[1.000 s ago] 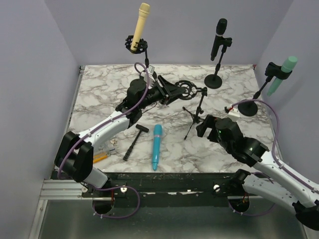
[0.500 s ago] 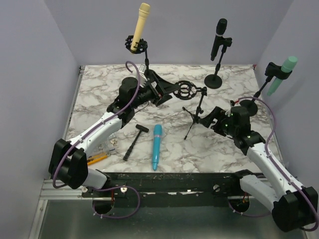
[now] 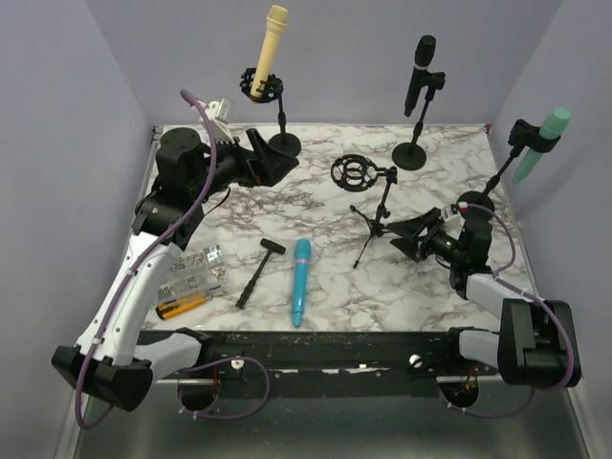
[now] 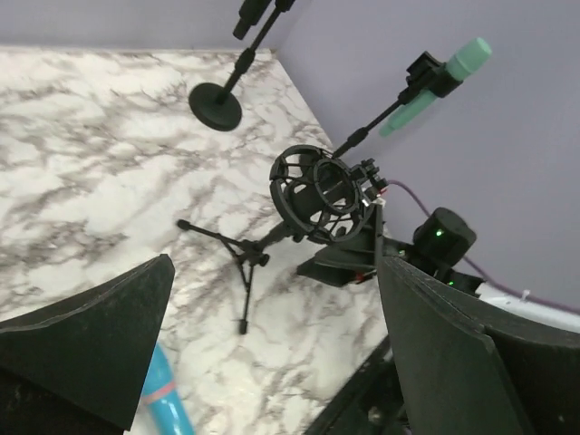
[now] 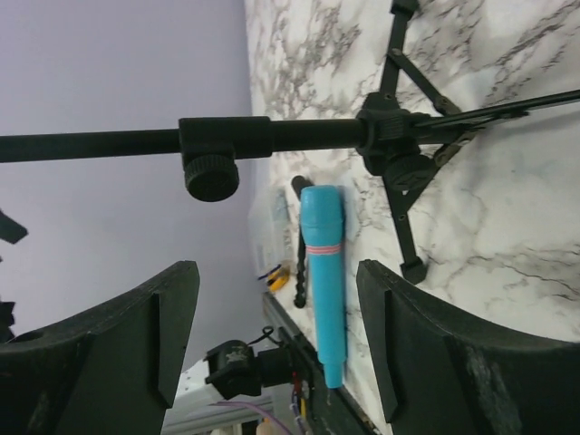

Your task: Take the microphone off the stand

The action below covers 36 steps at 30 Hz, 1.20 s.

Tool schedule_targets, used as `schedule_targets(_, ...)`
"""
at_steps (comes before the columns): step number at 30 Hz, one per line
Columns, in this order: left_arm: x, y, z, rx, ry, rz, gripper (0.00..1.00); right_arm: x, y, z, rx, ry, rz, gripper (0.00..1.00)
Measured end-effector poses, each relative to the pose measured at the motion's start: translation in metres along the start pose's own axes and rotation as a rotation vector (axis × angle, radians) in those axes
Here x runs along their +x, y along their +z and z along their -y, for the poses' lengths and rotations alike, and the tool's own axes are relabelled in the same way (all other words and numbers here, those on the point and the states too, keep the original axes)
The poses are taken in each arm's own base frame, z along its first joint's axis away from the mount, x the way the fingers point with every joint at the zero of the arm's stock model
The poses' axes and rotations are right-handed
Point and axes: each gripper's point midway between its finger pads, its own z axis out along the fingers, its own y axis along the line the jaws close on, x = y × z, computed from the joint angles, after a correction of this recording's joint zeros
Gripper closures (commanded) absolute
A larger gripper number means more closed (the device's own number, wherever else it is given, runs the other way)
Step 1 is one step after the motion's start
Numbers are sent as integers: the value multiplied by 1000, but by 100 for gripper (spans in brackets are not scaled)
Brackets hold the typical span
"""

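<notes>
A blue microphone lies flat on the marble table near the front edge, also in the right wrist view and at the left wrist view's bottom edge. The small tripod stand holds an empty ring-shaped shock mount, seen closer in the left wrist view. My left gripper hangs open at the back left, well apart from the stand, nothing between its fingers. My right gripper is low and open just right of the tripod, whose pole crosses above its fingers.
Three other stands at the back hold a cream microphone, a black one and a green one. A black hammer-like tool lies left of the blue microphone. A clear plastic box sits at the front left.
My left gripper has opened and drawn back to the far left, away from the shock mount. My right arm has dropped low, its jaws slightly narrower.
</notes>
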Motion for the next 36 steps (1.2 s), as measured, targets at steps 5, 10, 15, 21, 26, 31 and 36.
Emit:
schedule_targets(5, 4, -26, -9, -53, 203, 32, 1, -4, 5, -17, -98, 68, -18, 23)
schedule_targets(10, 30, -30, -32, -89, 294, -15, 1, -11, 11, -23, -152, 142, -22, 30)
schedule_targets(15, 38, -34, -43, -112, 337, -24, 1, -17, 18, -21, -164, 206, -24, 36)
schedule_targets(21, 31, -46, -31, -94, 374, 20, 1, -27, 24, -26, -199, 245, -21, 45)
schedule_targets(26, 29, -47, -29, -91, 379, 27, 1, -30, 26, -28, -221, 262, -20, 51)
schedule_targets(31, 29, -47, -30, -92, 380, 26, 1, -31, 27, -28, -232, 272, -20, 54)
schedule_targets(36, 30, -46, -30, -93, 382, 24, 1, -32, 28, -27, -246, 281, -20, 56)
